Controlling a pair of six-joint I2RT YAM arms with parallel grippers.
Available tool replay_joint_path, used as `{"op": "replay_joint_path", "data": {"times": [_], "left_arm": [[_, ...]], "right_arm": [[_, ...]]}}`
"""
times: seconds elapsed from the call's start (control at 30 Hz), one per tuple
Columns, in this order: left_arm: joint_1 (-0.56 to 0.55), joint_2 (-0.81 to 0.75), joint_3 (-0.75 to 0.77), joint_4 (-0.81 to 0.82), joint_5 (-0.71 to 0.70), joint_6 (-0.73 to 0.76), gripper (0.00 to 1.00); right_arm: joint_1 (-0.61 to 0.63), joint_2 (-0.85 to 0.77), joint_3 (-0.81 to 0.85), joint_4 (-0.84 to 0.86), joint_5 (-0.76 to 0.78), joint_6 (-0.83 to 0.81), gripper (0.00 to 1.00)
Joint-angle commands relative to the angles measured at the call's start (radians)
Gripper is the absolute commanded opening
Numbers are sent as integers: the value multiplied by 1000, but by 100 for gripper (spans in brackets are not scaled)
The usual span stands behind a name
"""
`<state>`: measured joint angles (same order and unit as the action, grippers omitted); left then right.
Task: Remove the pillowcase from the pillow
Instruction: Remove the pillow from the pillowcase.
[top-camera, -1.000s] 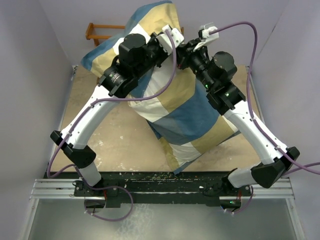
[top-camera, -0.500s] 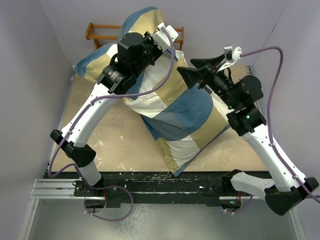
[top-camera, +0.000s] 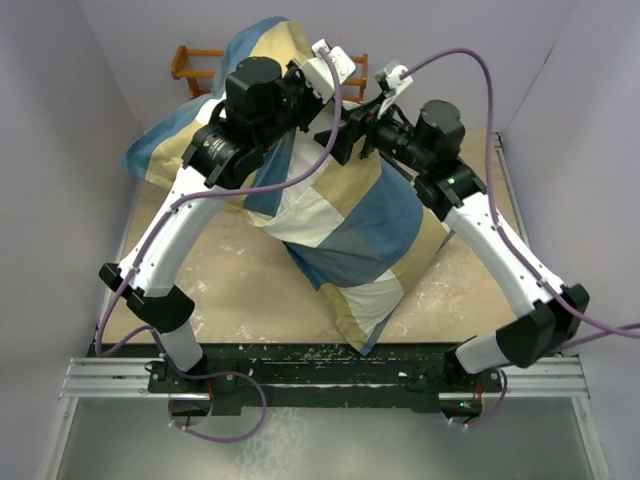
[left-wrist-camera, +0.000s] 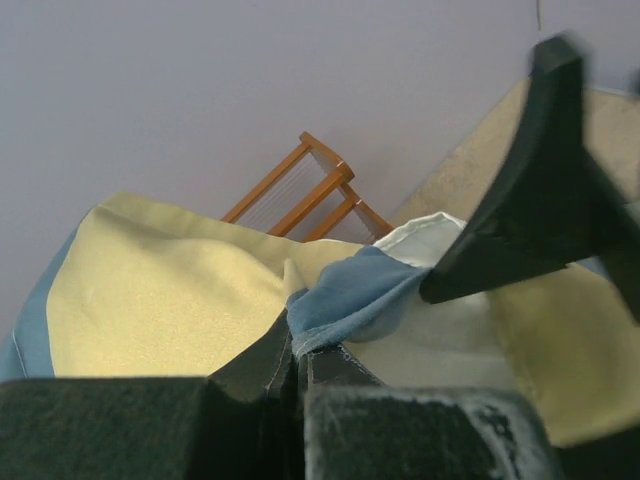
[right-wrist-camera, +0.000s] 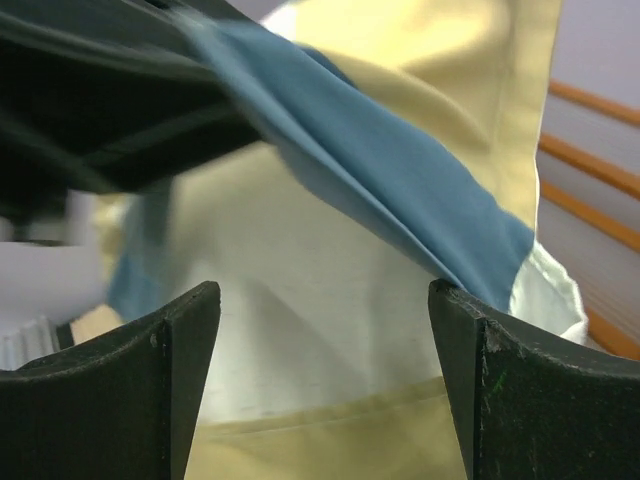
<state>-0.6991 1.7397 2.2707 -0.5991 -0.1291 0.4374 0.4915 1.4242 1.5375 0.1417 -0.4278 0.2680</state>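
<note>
The left gripper (left-wrist-camera: 300, 352) is pressed together on a fold of the blue hem of the pillowcase (top-camera: 340, 215), pinching that edge high over the far side of the table (top-camera: 235, 285). The rest of the cover hangs and sags from this pinch. In the top view the tan, cream and blue fabric spreads from a bulge at the far left, under both wrists, and down to a corner resting on the tabletop near the arm bases. The pillow is wrapped inside the cover and fills it out. A small white patch beside the pinched hem in the left wrist view could be the cushion or a cream block of the cover, and I cannot tell which. The right gripper (top-camera: 345, 140) is spread wide and holds nothing. Its wrist view shows the two fingers (right-wrist-camera: 190, 375) standing apart with cream and tan cloth filling the gap behind them, while the blue hem runs slantwise above. It sits just beside the left gripper's pinch, with one dark finger looming close to the raised fold. A wooden rack (top-camera: 195, 62) stands against the far wall behind the fabric.
</note>
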Motion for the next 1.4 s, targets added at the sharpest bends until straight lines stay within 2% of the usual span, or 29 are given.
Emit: {"op": "replay_joint_path", "data": {"times": [0.0,0.23,0.37,0.47,0.57,0.67,0.8,0.93,1.07,1.1,1.13,1.27,1.33,1.37], "left_arm": [[-10,-31,111,121,48,-41,0],[-17,-21,134,111,85,-46,0],[-19,-10,146,106,97,-48,0],[-27,2,182,97,117,-55,0],[-49,12,228,70,128,-52,0],[-61,11,240,48,147,-44,0],[-63,3,256,12,200,-34,0],[-63,-14,259,0,239,-19,0],[-63,-22,283,-23,290,-29,0],[-63,-28,284,-25,299,-33,0],[-62,-33,282,-25,302,-33,0],[-63,-67,222,5,287,-10,0],[-62,-87,189,35,274,4,0],[-61,-89,183,44,265,10,0]], "right_arm": [[-28,49,84,-59,-24,-100,88],[-50,148,169,-77,-105,-96,90],[-39,142,113,74,-133,-75,99],[-43,182,159,48,-69,-123,100],[-52,193,149,111,39,-186,100],[-54,236,193,125,81,-241,100],[-65,279,260,148,50,-250,100],[-81,262,235,273,41,-238,100],[-87,333,286,271,1,-238,99],[-87,348,279,280,-5,-224,97],[-87,359,271,292,-24,-209,90],[-84,359,154,406,-86,-114,38],[-82,322,76,459,-40,-103,3],[-82,302,40,486,-10,-91,0]]}}
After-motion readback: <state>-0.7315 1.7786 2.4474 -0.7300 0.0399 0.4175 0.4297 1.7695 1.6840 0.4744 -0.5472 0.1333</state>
